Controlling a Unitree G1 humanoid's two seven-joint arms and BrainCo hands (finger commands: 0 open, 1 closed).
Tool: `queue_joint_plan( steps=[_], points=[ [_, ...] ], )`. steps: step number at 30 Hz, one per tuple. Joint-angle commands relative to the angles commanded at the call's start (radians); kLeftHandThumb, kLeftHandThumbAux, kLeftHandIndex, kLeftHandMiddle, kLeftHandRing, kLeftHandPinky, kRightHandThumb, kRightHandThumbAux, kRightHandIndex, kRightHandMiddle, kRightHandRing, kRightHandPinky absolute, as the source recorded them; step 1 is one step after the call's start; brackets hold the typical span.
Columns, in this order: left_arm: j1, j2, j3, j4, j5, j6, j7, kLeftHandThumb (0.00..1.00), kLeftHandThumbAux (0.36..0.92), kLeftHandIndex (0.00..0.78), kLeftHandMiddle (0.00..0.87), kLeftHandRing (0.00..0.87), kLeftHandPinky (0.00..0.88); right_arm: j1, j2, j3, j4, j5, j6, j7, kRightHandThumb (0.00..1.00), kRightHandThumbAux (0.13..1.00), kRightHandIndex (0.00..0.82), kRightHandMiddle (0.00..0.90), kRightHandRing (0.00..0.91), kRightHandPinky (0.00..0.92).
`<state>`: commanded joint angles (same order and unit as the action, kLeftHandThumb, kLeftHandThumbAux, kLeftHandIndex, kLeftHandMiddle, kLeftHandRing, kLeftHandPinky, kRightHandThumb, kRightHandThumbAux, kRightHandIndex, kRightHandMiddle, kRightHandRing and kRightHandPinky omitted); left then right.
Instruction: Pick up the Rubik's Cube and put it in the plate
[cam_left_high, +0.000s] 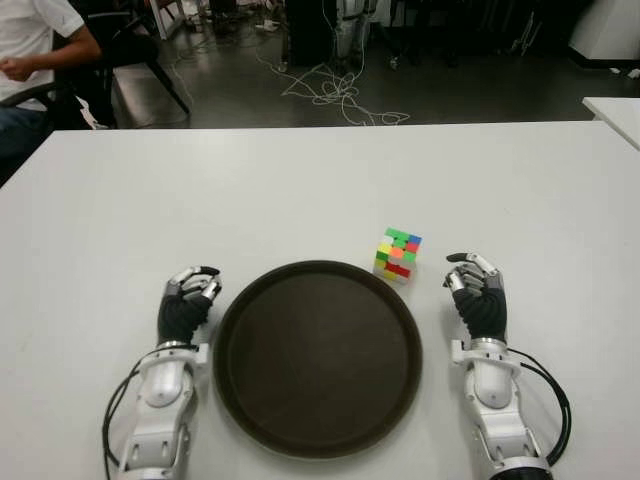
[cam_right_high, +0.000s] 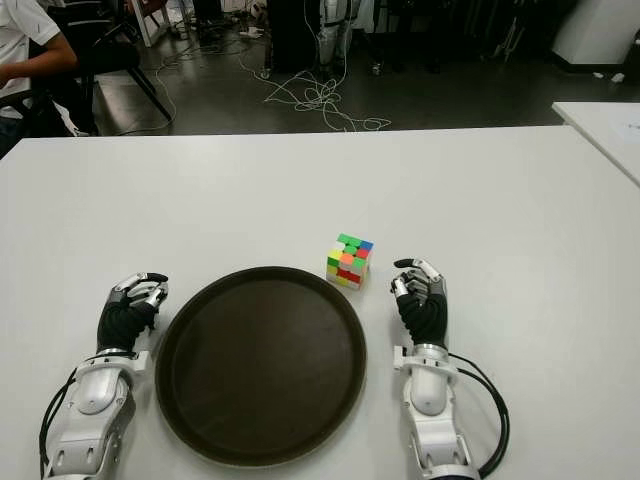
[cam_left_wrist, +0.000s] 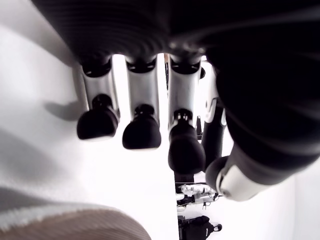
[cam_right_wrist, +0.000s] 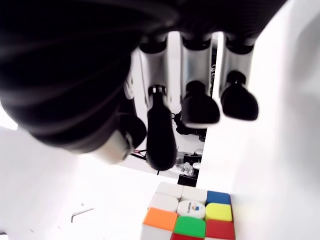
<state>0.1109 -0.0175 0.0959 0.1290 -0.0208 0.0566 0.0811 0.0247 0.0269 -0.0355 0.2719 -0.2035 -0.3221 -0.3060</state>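
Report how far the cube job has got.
Nothing is done yet: the Rubik's Cube sits on the white table, just beyond the plate, which holds nothing. The right hand is beside the cube with nothing in its grasp; the left hand shows left of the plate. Grasp, lift and placing all remain.

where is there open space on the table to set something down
The table is bare beyond the Rubik's Cube and along both outer sides. It is crowded near you: the plate sits between the left hand and right hand.
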Motion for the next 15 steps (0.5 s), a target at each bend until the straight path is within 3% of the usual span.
queue_joint_plan(
  steps=[7, 9, 11, 14, 15],
  points=[
    [-0.001, 0.003, -0.003, 0.001, 0.002, 0.000, -0.001, 0.710, 0.704, 0.444, 0.809, 0.816, 0.808, -0.003, -0.024, 0.014, -0.034, -0.017, 0.032, 0.023, 0.680, 0.730, 0.434, 0.748, 0.762, 0.758],
    [-0.003, 0.005, -0.004, 0.003, 0.007, -0.002, 0.001, 0.710, 0.704, 0.444, 0.808, 0.815, 0.807, -0.005, -0.037, 0.022, -0.049, -0.040, 0.044, 0.023, 0.678, 0.731, 0.430, 0.681, 0.701, 0.691],
    [-0.004, 0.006, -0.005, 0.004, 0.010, -0.002, 0.002, 0.710, 0.704, 0.444, 0.808, 0.816, 0.807, -0.005, -0.050, 0.031, -0.064, -0.072, 0.053, 0.017, 0.673, 0.733, 0.421, 0.562, 0.591, 0.568],
    [-0.004, 0.007, -0.007, 0.003, 0.013, 0.001, 0.003, 0.711, 0.704, 0.444, 0.809, 0.815, 0.806, 0.000, -0.069, 0.050, -0.097, -0.127, 0.064, 0.008, 0.241, 0.762, 0.312, 0.400, 0.417, 0.368],
    [-0.004, 0.007, -0.007, 0.003, 0.013, 0.002, 0.004, 0.711, 0.703, 0.444, 0.808, 0.815, 0.805, 0.001, -0.072, 0.053, -0.105, -0.138, 0.067, 0.007, 0.156, 0.778, 0.274, 0.352, 0.364, 0.311]
  ],
)
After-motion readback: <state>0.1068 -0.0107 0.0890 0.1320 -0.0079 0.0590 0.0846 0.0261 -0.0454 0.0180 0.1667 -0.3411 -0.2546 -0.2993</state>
